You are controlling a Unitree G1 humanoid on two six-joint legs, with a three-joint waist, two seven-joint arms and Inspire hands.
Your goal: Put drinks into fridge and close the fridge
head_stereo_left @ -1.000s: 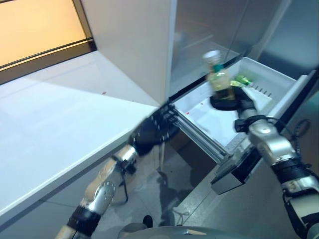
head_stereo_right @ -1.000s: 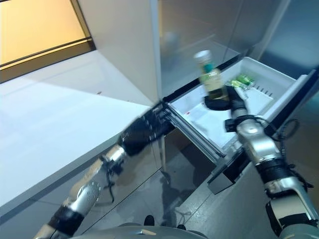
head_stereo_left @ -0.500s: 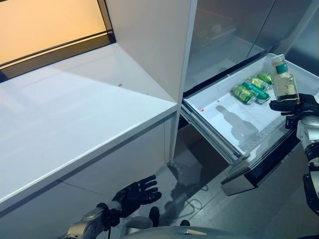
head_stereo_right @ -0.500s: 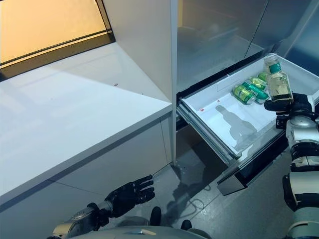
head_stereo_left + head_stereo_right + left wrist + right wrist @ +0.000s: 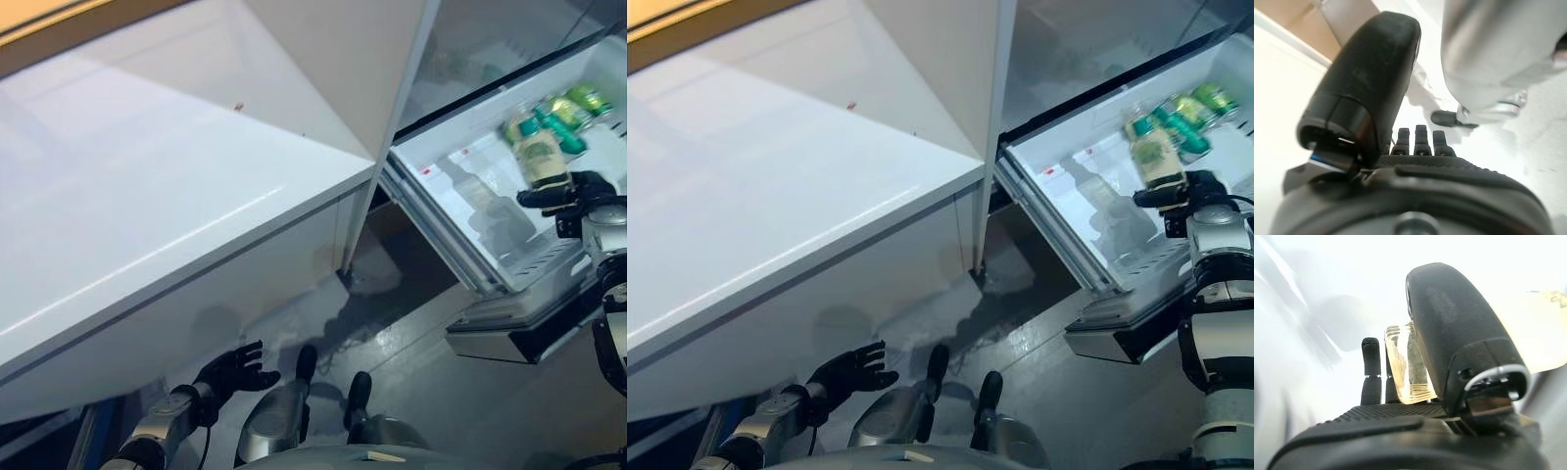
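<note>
I had the right robot hand [image 5: 573,192] curled around a bottle [image 5: 535,157] of pale drink, held tilted just above the open fridge drawer [image 5: 460,211], where green cans [image 5: 576,103] already lay at the far end; the left robot hand [image 5: 231,370] hung low near the floor, under the white desk [image 5: 147,196], fingers spread and empty. I judged the placing step to be in hand: the next move called for lowering the bottle into the bare part of the drawer, letting go, then pushing the drawer shut. The bottle's label was too blurred for me to read any writing.
</note>
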